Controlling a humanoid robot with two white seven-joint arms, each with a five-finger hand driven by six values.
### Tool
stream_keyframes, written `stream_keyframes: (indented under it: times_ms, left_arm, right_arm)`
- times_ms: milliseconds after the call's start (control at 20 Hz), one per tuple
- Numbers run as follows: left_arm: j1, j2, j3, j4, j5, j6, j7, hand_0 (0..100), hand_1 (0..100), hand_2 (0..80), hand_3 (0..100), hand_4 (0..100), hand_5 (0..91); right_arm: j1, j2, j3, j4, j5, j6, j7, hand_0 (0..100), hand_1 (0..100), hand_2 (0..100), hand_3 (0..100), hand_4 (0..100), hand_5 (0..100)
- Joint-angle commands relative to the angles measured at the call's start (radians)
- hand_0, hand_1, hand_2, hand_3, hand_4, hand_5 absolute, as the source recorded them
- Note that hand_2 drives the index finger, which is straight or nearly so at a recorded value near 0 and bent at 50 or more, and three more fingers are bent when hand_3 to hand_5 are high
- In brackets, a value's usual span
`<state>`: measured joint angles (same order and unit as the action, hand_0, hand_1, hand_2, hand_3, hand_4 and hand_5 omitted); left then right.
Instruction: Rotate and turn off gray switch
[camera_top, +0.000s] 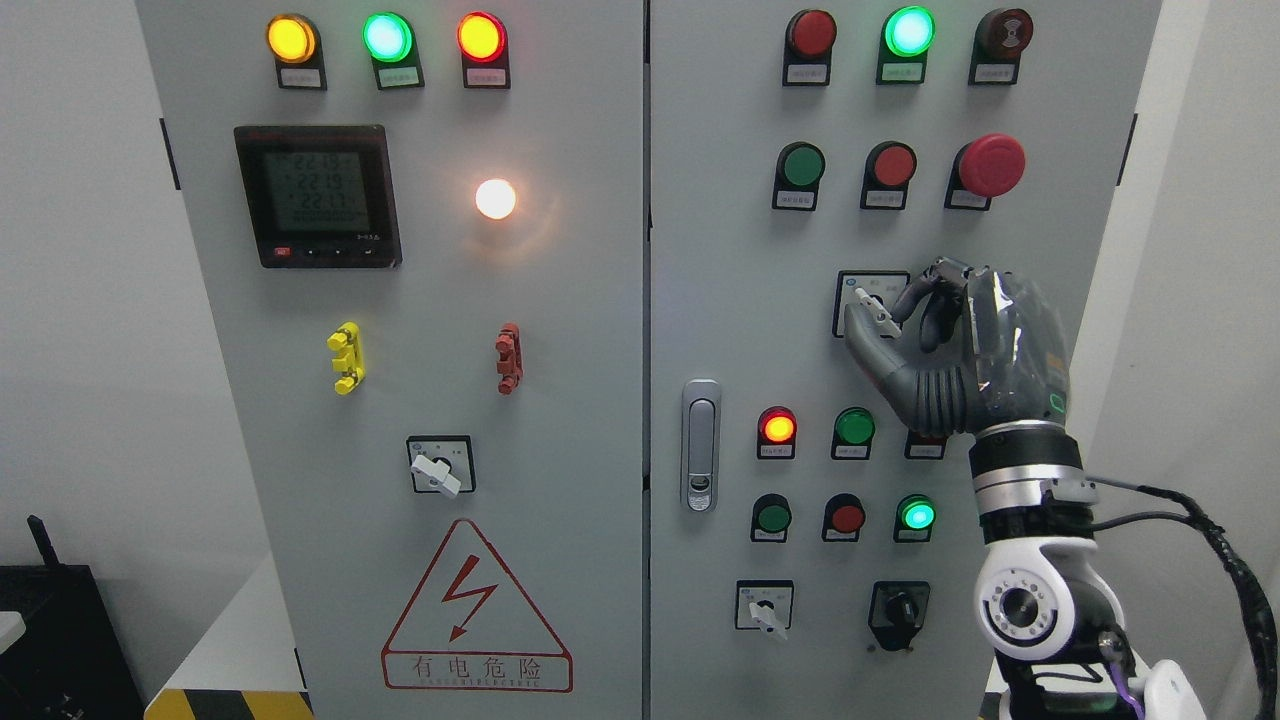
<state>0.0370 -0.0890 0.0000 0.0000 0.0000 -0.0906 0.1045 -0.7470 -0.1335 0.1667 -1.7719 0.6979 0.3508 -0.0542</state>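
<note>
- At the lower right of your head view, the right arm (1035, 590) rises from the bottom edge, cables trailing off its wrist toward the right.
- Your right hand (950, 345) is raised against the right door of the cabinet (720, 250), back of the hand toward the camera. Thumb and curled fingers (925, 290) close in a pinch on the gray switch (872, 308).
- That switch sits on a white square plate at the hand's upper left. Its pale lever shows between thumb and fingers, slanted; you cannot tell its set position from here.
- Just below the hand: a lit red lamp (777, 428) and an unlit green button (854, 427). A third unit beside them is mostly hidden behind the palm.
- Further below: a second white-plated selector (765, 610) and a black rotary knob (899, 610).
- Above the hand: a green button (802, 165), a red button (891, 165) and a red mushroom-head stop (990, 165).
- To the hand's left, the door latch (700, 445) stands by the door seam.
- Well to the left, on the other door: a digital meter (317, 195), a glowing white lamp (495, 198), another gray selector (438, 470) and a red-edged hazard triangle (475, 610).
</note>
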Motion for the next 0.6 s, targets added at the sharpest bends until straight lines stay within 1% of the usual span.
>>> stream_keyframes:
  times_ms: [0, 350, 550]
  left_arm:
    - [0.000, 0.000, 0.032, 0.023, -0.008, 0.000, 0.004, 12, 39, 0.0, 0, 0, 0.0]
    - [0.000, 0.000, 0.032, 0.023, -0.008, 0.000, 0.004, 12, 39, 0.0, 0, 0, 0.0]
    - [0.000, 0.000, 0.032, 0.023, -0.008, 0.000, 0.006, 12, 39, 0.0, 0, 0, 0.0]
  right_arm:
    - [-0.002, 0.000, 0.002, 0.006, -0.001, 0.001, 0.001, 36, 49, 69, 98, 91, 100]
    - [-0.002, 0.000, 0.010, 0.008, -0.001, 0.001, 0.001, 42, 47, 70, 99, 91, 100]
    - [-0.003, 0.000, 0.011, 0.012, -0.001, 0.001, 0.001, 43, 47, 71, 100, 91, 100]
